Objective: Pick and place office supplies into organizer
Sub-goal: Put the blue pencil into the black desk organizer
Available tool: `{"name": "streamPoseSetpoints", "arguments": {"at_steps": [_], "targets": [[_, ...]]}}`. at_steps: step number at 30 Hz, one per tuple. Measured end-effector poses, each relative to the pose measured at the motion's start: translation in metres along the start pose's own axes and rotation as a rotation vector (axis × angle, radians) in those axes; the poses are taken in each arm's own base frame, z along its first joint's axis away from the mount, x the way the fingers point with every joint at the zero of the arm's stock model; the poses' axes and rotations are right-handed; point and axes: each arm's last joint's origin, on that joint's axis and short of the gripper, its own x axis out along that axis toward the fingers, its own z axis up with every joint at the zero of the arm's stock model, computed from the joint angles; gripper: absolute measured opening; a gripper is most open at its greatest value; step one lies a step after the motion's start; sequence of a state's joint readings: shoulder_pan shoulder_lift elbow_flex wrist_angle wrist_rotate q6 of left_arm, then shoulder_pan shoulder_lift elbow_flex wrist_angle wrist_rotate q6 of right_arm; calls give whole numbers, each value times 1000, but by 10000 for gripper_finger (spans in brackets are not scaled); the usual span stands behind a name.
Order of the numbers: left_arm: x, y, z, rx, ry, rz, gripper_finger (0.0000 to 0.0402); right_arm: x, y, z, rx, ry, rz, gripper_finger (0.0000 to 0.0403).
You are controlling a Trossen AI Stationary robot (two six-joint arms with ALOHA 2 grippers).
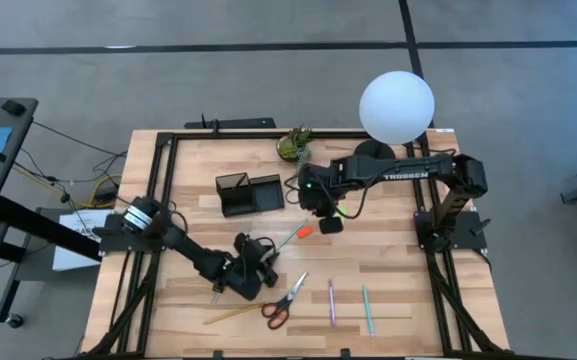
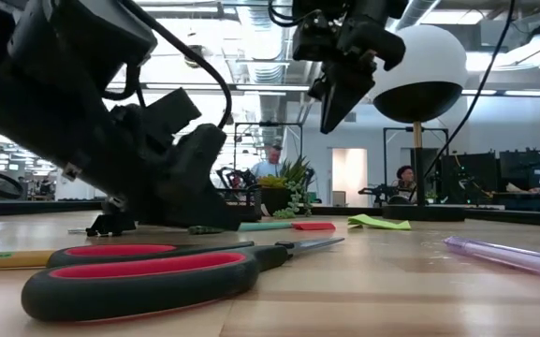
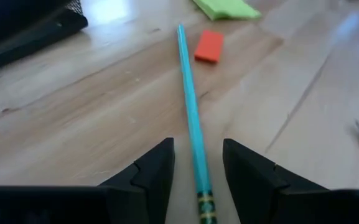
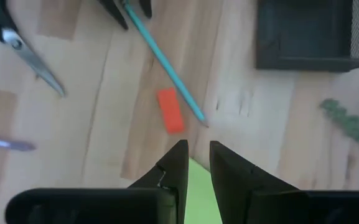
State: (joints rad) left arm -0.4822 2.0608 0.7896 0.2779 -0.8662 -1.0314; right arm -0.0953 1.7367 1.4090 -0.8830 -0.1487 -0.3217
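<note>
A thin teal pencil [image 3: 188, 93] lies flat on the wooden table, slanting toward the small orange eraser [image 3: 209, 46]. My left gripper [image 3: 196, 149] is low over the pencil's near end. It is open, with one finger on each side of the pencil and neither touching it. My right gripper [image 4: 196, 149] hangs well above the table [image 2: 335, 117] with a narrow gap between its fingers and nothing in them. The lime-green sticky pad [image 4: 198, 186] lies flat on the table below it. The black organizer [image 1: 250, 192] stands behind the pencil.
Red-handled scissors [image 1: 286, 300], a purple pen [image 1: 331, 300], a teal pen [image 1: 368, 308] and a yellow pencil [image 1: 233, 315] lie near the front edge. A potted plant [image 1: 293, 145] and a lamp with a white globe [image 1: 396, 105] stand at the back.
</note>
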Motion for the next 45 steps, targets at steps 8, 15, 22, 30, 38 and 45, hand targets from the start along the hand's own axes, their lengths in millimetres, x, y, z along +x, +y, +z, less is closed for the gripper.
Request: {"name": "streamPoseSetpoints", "arguments": {"at_steps": [8, 15, 22, 30, 38, 45], "targets": [[-13, -7, -18, 30, -43, -25, 137, -1, -3, 0, 54, -25, 28, 60], [-13, -7, -27, 133, -74, -13, 137, -1, -4, 4, 96, -57, 20, 60], [-9, -3, -26, 157, -66, 20, 131, -1, -4, 4, 112, -62, 19, 61], [-8, 0, -25, 135, -80, 46, 19, -1, -4, 4, 112, -62, 19, 61], [-14, -5, -11, 54, -7, 0, 9, 0, -4, 5, 112, -64, 18, 57], [-37, 0, 39, 149, 262, -26, 7, 0, -5, 8, 149, -96, 11, 42]]}}
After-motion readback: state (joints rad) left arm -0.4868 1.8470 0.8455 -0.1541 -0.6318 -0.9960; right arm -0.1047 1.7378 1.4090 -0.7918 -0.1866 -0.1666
